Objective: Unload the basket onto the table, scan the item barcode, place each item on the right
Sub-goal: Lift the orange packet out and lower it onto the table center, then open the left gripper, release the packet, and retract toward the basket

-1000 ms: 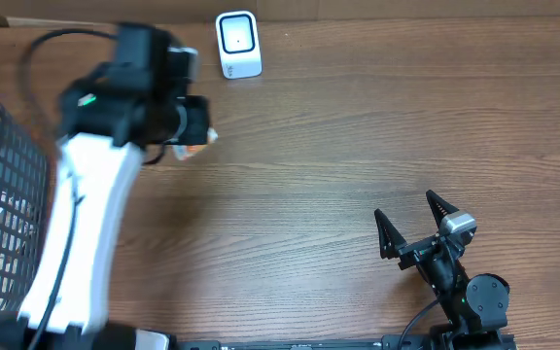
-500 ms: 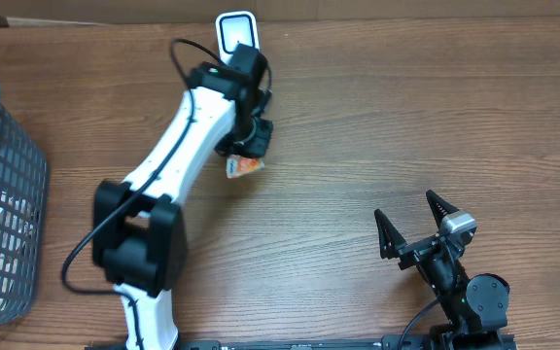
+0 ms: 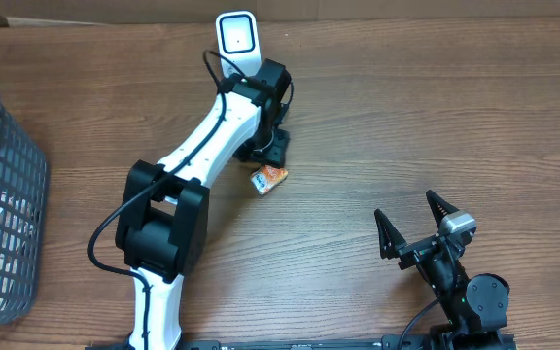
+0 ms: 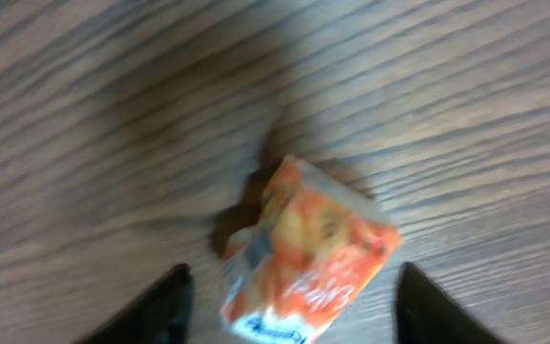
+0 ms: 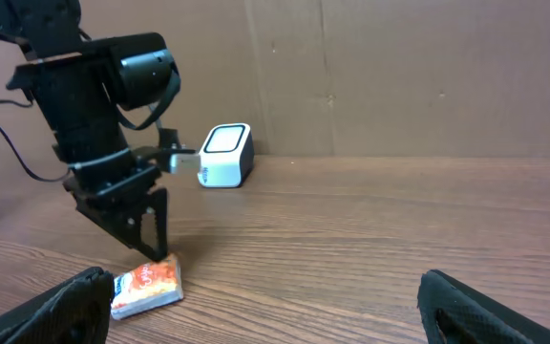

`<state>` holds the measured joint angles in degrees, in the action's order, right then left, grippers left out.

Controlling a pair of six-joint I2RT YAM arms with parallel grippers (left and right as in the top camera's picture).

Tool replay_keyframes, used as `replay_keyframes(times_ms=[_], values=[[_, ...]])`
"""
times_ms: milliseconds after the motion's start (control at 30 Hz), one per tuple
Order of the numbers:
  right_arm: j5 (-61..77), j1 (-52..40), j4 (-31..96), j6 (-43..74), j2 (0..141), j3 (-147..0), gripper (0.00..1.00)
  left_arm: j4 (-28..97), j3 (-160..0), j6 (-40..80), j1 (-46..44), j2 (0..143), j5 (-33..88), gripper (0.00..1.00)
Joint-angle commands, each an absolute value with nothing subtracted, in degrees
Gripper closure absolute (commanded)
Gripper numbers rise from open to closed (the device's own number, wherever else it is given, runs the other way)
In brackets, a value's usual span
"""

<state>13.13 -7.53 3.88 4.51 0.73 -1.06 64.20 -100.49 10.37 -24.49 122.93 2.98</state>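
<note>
My left pincer (image 3: 268, 148) first, from overhead: it's pointing down at the worktop (image 3: 436, 107). The little orange snack packet (image 3: 269, 179) lies flat on the wood just beside its tips, on the side nearer me. The white scanner (image 3: 237, 39) sits at the far edge, close to my left arm and apart from the packet. There's a grey wire basket (image 3: 8, 194) way over at the left edge. My right pincer (image 3: 403, 204) is at the near right, well apart from all of it.

The left wrist view is a bit blurry. My two fingers (image 4: 156, 306) stand partly apart, one on each side of the packet, with bare wood showing between each finger and the pack, so I'm not gripping it. The packet sits skewed, orange print up.

In the right wrist view, my right fingers (image 5: 60, 306) are in the bottom corners, spread wide with nothing in them. Across the worktop the left pincer hangs tips-down right over the packet. One tip is about at its top edge, and I can't tell if it touches. The scanner stands behind, near the cardboard wall (image 5: 399, 67).
</note>
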Motion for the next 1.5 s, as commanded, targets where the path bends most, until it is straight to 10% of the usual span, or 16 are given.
replay_keyframes(times_ms=[0, 67, 1467], values=[[12.9, -7.3, 3.5, 4.9, 0.2, -0.5, 0.00, 65.5, -103.8, 17.6, -23.0, 121.0, 1.9, 0.80], [12.9, -7.3, 3.5, 4.9, 0.2, -0.5, 0.00, 66.3, -103.8, 21.1, -22.7, 120.6, 2.3, 0.96], [12.9, -7.3, 3.5, 4.9, 0.2, -0.5, 0.00, 49.5, -87.9, 37.5, -26.6, 120.4, 0.0, 0.96]])
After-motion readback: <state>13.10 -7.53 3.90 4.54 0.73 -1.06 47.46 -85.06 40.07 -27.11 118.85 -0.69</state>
